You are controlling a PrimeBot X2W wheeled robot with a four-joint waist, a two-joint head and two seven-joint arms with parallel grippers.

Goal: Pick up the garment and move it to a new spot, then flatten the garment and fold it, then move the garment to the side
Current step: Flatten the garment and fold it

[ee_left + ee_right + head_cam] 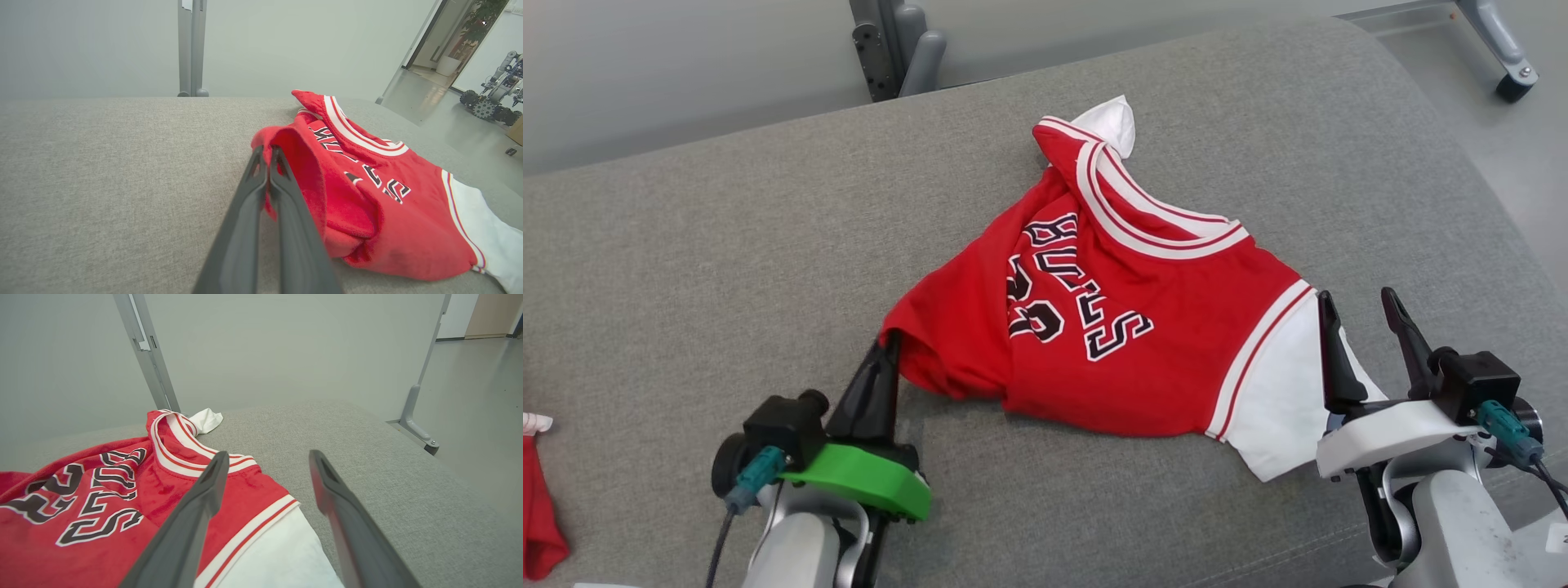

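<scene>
Crumpled red white-sleeved jersey (1160, 367) lies sideways on grey fabric table (727, 245), hem leftward (pinched between left fingers (870, 392); right fingers (1331, 351) spread).

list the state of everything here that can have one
garment, crumpled and unfolded on the grey cushion, lettering up
left gripper, shut on the garment's red edge
right gripper, open, holding nothing, one finger over the white sleeve
second red cloth, bunched at the head view's lower left, cut off by the frame
</scene>
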